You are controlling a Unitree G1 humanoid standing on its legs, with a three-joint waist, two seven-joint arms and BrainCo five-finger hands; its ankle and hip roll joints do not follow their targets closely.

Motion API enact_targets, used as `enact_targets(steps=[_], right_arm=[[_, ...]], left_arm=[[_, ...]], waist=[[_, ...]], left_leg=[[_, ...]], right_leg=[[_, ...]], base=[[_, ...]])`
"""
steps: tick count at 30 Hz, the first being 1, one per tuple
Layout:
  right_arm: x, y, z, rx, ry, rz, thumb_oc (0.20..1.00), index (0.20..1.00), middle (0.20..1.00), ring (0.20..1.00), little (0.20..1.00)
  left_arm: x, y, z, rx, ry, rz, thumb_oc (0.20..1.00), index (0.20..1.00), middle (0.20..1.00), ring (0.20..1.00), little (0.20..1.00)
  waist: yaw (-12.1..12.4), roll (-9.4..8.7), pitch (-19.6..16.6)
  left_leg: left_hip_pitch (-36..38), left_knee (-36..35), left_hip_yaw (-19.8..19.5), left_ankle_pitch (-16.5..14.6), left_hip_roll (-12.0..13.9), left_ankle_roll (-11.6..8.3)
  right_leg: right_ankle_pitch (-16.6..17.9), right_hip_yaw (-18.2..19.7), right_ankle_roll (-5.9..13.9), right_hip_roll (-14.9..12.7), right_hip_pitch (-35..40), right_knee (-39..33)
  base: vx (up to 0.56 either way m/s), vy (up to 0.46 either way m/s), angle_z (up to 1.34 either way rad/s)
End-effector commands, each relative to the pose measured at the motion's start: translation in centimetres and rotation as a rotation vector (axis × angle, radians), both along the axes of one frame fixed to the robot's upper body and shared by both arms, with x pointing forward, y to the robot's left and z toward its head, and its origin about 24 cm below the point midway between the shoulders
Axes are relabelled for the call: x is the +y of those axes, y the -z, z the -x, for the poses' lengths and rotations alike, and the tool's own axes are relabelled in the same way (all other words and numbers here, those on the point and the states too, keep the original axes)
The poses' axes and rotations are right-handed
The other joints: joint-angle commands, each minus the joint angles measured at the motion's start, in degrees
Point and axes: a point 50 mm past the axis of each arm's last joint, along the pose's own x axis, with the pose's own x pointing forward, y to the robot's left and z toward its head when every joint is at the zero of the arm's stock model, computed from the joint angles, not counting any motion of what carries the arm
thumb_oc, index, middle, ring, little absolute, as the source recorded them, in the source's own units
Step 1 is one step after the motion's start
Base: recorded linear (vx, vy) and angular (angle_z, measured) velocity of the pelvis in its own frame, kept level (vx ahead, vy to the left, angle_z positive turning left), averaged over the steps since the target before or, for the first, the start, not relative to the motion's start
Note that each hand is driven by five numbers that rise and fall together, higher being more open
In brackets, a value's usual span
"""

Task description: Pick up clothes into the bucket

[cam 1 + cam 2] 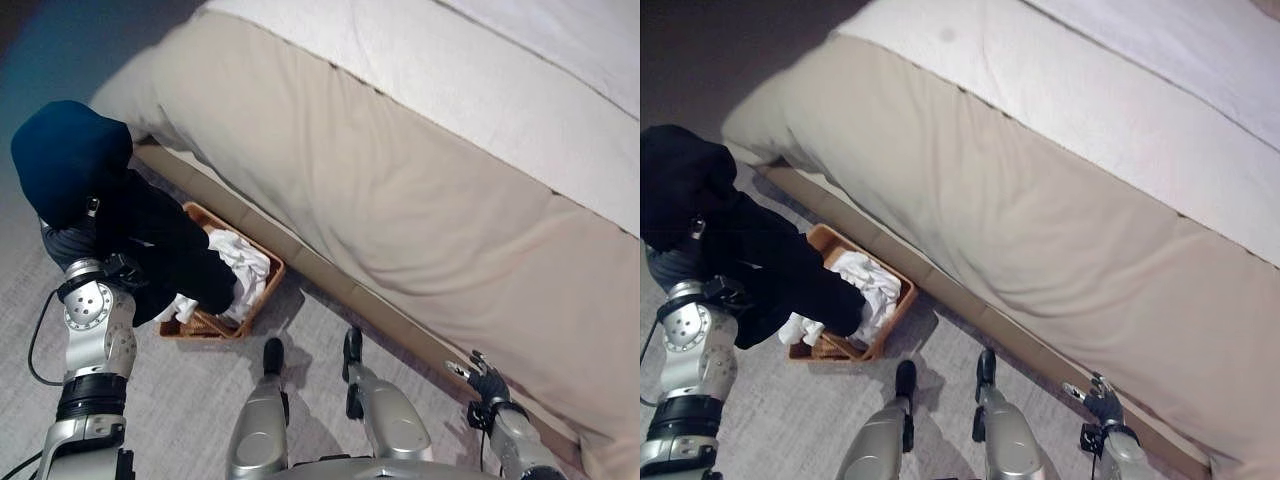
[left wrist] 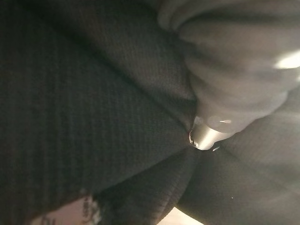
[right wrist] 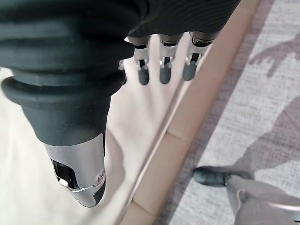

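A dark hooded garment [image 1: 150, 240] hangs bunched over my left hand [image 2: 206, 135], held up at the left, and its lower end droops into a brown wicker basket [image 1: 270, 275] on the carpet. White clothes [image 1: 245, 265] lie in that basket. In the left wrist view dark cloth [image 2: 84, 108] wraps close around the hand. My right hand [image 1: 485, 385] hangs low at the right beside the bed's base, open, with straight fingers [image 3: 161, 70] holding nothing.
A large bed [image 1: 400, 200] with a beige cover and a white sheet runs across from upper left to right. Its pale wooden base strip [image 1: 330, 275] stands right behind the basket. Grey carpet [image 1: 180, 400] lies in front.
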Motion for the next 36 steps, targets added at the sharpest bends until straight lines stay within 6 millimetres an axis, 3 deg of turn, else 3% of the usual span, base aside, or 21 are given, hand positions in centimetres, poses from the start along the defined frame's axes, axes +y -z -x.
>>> enact_targets(steps=[1,2,7,8,9,14,15,16,17,19,20,21,22,23,24,25,33,34,36], right_arm=[[0.9,-1.2,-1.2,-0.094,-0.063,0.033,1.000,1.000,1.000,1.000,1.000],[0.9,-1.2,-1.3,-0.095,-0.063,0.032,1.000,1.000,1.000,1.000,1.000],[1.9,-3.3,-3.6,-0.232,-0.074,0.010,1.000,1.000,1.000,1.000,1.000],[1.9,-3.3,-3.6,-0.233,-0.074,0.010,1.000,1.000,1.000,1.000,1.000],[2.4,-4.2,-4.4,-0.281,-0.112,0.010,1.000,1.000,1.000,1.000,1.000],[2.8,-5.3,-5.1,-0.352,-0.110,-0.008,1.000,1.000,1.000,1.000,1.000],[3.1,-5.5,-5.2,-0.369,-0.104,-0.013,1.000,1.000,1.000,1.000,1.000],[3.1,-5.6,-5.2,-0.370,-0.103,-0.013,1.000,1.000,1.000,1.000,1.000],[3.2,-5.7,-5.2,-0.379,-0.103,-0.008,1.000,1.000,1.000,1.000,1.000],[3.6,-5.8,-5.3,-0.387,-0.106,-0.012,1.000,1.000,1.000,1.000,1.000],[3.9,-5.9,-5.2,-0.398,-0.115,-0.012,1.000,1.000,1.000,1.000,1.000],[3.9,-5.9,-5.2,-0.397,-0.115,-0.012,1.000,1.000,1.000,1.000,1.000],[4.2,-6.0,-5.2,-0.402,-0.115,-0.019,1.000,1.000,1.000,1.000,1.000],[4.2,-6.0,-5.3,-0.403,-0.115,-0.019,1.000,1.000,1.000,1.000,1.000],[4.5,-6.4,-5.5,-0.423,-0.117,-0.019,1.000,1.000,1.000,1.000,1.000],[4.5,-6.5,-5.6,-0.430,-0.114,-0.020,1.000,1.000,1.000,1.000,1.000],[5.1,-6.7,-5.6,-0.441,-0.121,-0.022,1.000,1.000,1.000,1.000,1.000],[5.2,-6.7,-5.6,-0.440,-0.134,-0.018,1.000,1.000,1.000,1.000,1.000],[5.4,-6.8,-5.8,-0.446,-0.139,-0.021,1.000,1.000,1.000,1.000,1.000]], left_arm=[[1.6,-3.7,-0.1,-0.120,-0.071,-0.098,0.200,0.200,0.200,0.200,0.200],[1.6,-3.7,-0.1,-0.121,-0.071,-0.099,0.200,0.200,0.200,0.200,0.200],[1.8,-5.4,-1.6,-0.080,-0.117,-0.171,0.200,0.200,0.200,0.200,0.200],[1.8,-5.4,-1.6,-0.080,-0.117,-0.171,0.200,0.200,0.200,0.200,0.200],[2.3,-6.4,-2.0,-0.071,-0.135,-0.201,0.200,0.200,0.200,0.200,0.200],[2.6,-7.6,-3.1,-0.087,-0.146,-0.167,0.200,0.200,0.200,0.200,0.200],[2.0,-8.0,-3.7,-0.134,-0.134,-0.102,0.307,0.307,0.307,0.307,0.307],[2.0,-8.0,-3.7,-0.135,-0.134,-0.102,0.307,0.307,0.307,0.307,0.307],[1.5,-8.3,-3.9,-0.158,-0.124,-0.087,0.514,0.514,0.514,0.514,0.514],[1.6,-8.5,-4.3,-0.161,-0.137,-0.054,0.464,0.464,0.464,0.464,0.464],[1.5,-8.6,-4.5,-0.171,-0.139,-0.019,0.385,0.385,0.385,0.385,0.385],[1.5,-8.5,-4.5,-0.170,-0.138,-0.018,0.385,0.385,0.385,0.385,0.385],[1.7,-8.4,-4.7,-0.173,-0.148,0.028,0.460,0.460,0.460,0.460,0.460],[1.7,-8.4,-4.7,-0.174,-0.147,0.028,0.485,0.485,0.485,0.485,0.485],[1.8,-8.3,-4.8,-0.175,-0.157,0.063,0.564,0.564,0.564,0.564,0.564],[1.9,-8.3,-4.9,-0.172,-0.164,0.082,1.000,1.000,1.000,1.000,1.000],[2.5,-6.8,-5.1,-0.128,-0.248,0.181,1.000,1.000,1.000,1.000,1.000],[3.0,-5.5,-5.0,-0.081,-0.280,0.212,1.000,1.000,1.000,1.000,1.000],[3.0,-5.2,-4.9,-0.082,-0.298,0.231,1.000,1.000,1.000,1.000,1.000]], waist=[[-0.4,-3.03,-1.1],[-0.4,-3.02,-1.2],[-1.0,-7.23,2.0],[-1.1,-7.22,2.0],[-1.4,-8.80,3.3],[-2.4,-10.47,4.9],[-3.1,-10.93,4.9],[-3.2,-10.86,4.9],[-3.5,-10.90,4.9],[-4.2,-11.06,4.9],[-4.3,-10.81,4.9],[-4.2,-10.70,4.9],[-4.5,-10.97,4.9],[-4.5,-10.92,4.9],[-4.9,-11.07,4.9],[-5.0,-11.12,4.9],[-5.7,-11.23,4.9],[-5.7,-11.21,4.9],[-5.9,-11.26,4.9]], left_leg=[[-5.8,9.9,-0.6,-4.0,-0.7,1.35],[-6.0,10.2,-0.6,-4.1,-0.7,1.35],[-13.6,16.7,-1.6,-5.8,1.3,0.84],[-13.7,16.8,-1.6,-5.9,1.3,0.84],[-16.6,18.4,-2.2,-5.9,1.5,0.83],[-22.6,21.0,-3.2,-6.2,1.1,1.07],[-26.1,21.7,-3.4,-6.1,0.6,1.14],[-26.3,21.8,-3.5,-6.1,0.6,1.14],[-28.2,22.1,-3.7,-6.1,0.4,1.16],[-31.1,23.1,-3.8,-6.1,0.2,1.24],[-32.5,24.6,-4.2,-8.8,0.7,1.23],[-32.6,24.9,-4.3,-9.0,0.9,1.22],[-34.7,26.2,-4.0,-9.5,1.0,1.42],[-34.9,26.4,-4.1,-9.6,1.0,1.43],[-37.0,27.5,-3.9,-10.1,1.1,1.55],[-38.0,28.1,-3.9,-10.3,1.2,1.61],[-40.2,30.0,-3.8,-11.5,1.5,1.93],[-39.7,29.8,-3.5,-11.7,1.7,2.01],[-39.2,29.6,-3.2,-11.7,1.7,2.05]], right_leg=[[0.0,1.0,3.40,-3.8,-0.5,2.5],[0.1,1.0,3.39,-3.7,-0.6,2.5],[1.4,1.7,3.35,-1.6,-4.1,0.7],[1.4,1.7,3.34,-1.6,-4.1,0.7],[2.0,1.9,3.31,-1.1,-5.7,0.2],[2.8,1.6,3.29,-0.6,-10.4,0.2],[3.1,1.3,3.24,-0.5,-13.7,0.4],[3.0,1.2,3.24,-0.5,-13.8,0.5],[3.2,1.1,3.25,-0.5,-15.5,0.7],[3.6,0.7,3.38,-0.6,-18.1,0.8],[3.0,0.8,3.90,0.3,-19.2,0.6],[3.0,0.8,3.89,0.5,-19.2,0.6],[3.4,0.9,4.01,0.7,-21.0,0.4],[3.4,0.9,4.01,0.8,-21.1,0.5],[3.8,1.1,4.12,0.9,-23.1,0.4],[3.9,1.2,4.12,1.0,-24.0,0.4],[4.1,1.2,4.45,1.5,-26.0,0.2],[3.8,1.3,4.46,1.5,-25.7,0.0],[3.8,1.5,4.51,1.4,-25.4,0.1]], base=[[-0.07,-0.016,-0.08],[-0.09,-0.054,-0.07],[-0.10,-0.048,-0.10],[-0.10,-0.041,-0.06],[-0.07,-0.028,-0.03],[-0.07,0.001,0.08],[-0.03,0.006,0.09],[-0.04,0.017,0.01],[-0.03,0.037,0.01],[0.02,0.035,0.05],[0.09,0.010,0.05],[0.10,0.034,-0.01],[0.01,0.028,-0.04],[0.01,0.044,-0.11],[0.02,0.027,-0.12],[0.02,0.037,-0.14],[0.02,0.024,-0.06],[0.00,0.000,0.00],[0.01,0.019,0.00]])
